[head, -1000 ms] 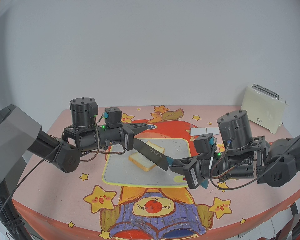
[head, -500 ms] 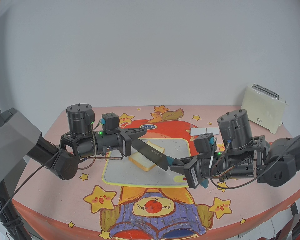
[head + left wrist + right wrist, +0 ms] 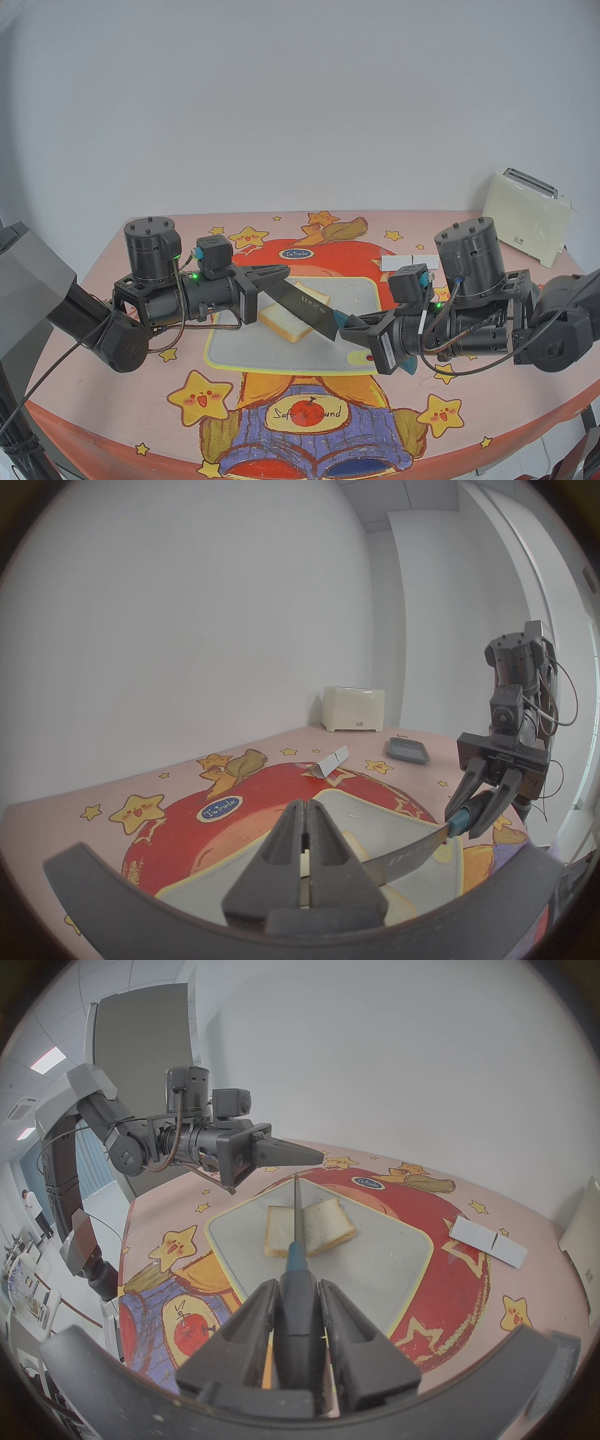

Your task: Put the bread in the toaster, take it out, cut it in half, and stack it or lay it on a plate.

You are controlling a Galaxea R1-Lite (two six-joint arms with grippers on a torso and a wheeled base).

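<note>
Bread point(image 3: 281, 322), one slice, is seen lying flat on the grey cutting mat point(image 3: 250, 350), approx mid-mat, on the table point(image 3: 125, 387). Knife point(image 3: 306, 306) is gripped by its handle in the R gripper point(image 3: 349, 326), w/ both fingers clamped tight on it. Blade is slanted across & above the slice, tip toward the L side. In the R wrist view the blade is seen edge-on along the slice's centre line, w/ bread showing on either side. Whether the edge is touching the slice can't be told. L gripper point(image 3: 284, 270) is closed on nothing, fingers pressed together, & is held above the mat's far-L part, just beside the blade tip. Toaster point(image 3: 528, 219) is stood at the table's far-R corner, well apart from the mat.
</note>
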